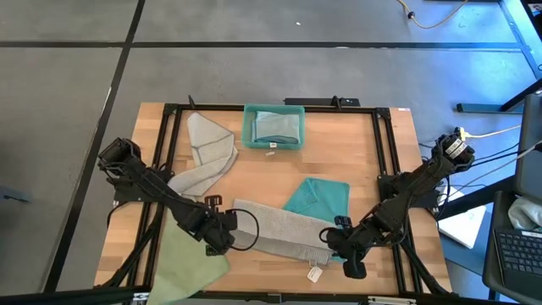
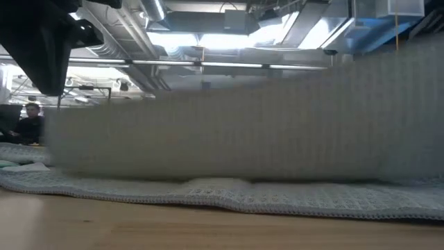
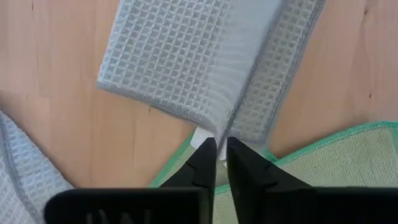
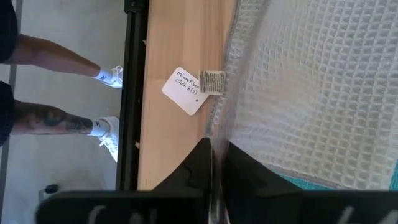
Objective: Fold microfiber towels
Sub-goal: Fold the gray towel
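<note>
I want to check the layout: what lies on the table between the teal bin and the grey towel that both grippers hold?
In the high view, a teal towel lies between the teal bin and the grey towel, with bare wood beside it.

Two matte black jointed arms with looping black cables and tapered black jaws.

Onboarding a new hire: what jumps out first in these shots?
The light grey towel, folded into a long strip near the table's front edge, with the left gripper pinching one end and the right gripper the other. Next, the teal bin at the back holding a folded cloth, and the teal towel lying just behind the strip.
</note>
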Available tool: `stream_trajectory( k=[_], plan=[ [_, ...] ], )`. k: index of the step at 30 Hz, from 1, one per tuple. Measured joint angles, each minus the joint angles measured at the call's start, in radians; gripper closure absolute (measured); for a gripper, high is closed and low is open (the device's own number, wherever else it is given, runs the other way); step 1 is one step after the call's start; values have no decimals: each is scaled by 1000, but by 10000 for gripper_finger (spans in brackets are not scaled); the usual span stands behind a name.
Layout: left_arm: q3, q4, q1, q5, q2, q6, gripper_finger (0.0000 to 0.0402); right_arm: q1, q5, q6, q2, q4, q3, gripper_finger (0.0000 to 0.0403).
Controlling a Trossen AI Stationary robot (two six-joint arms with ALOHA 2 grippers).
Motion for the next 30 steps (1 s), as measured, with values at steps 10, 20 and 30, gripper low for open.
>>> stream_trajectory(
  k=[10,20,30],
  plan=[
    [-1,-9,5,-19,0,6,320,0,0,0,0,60,0,315],
    [-1,-74,29,-55,0,8,319,-2,61,121,0,-143,0,313],
    [-1,141,191,55,0,262,319,-47,54,204,-10,-203,0,300]
  ],
)
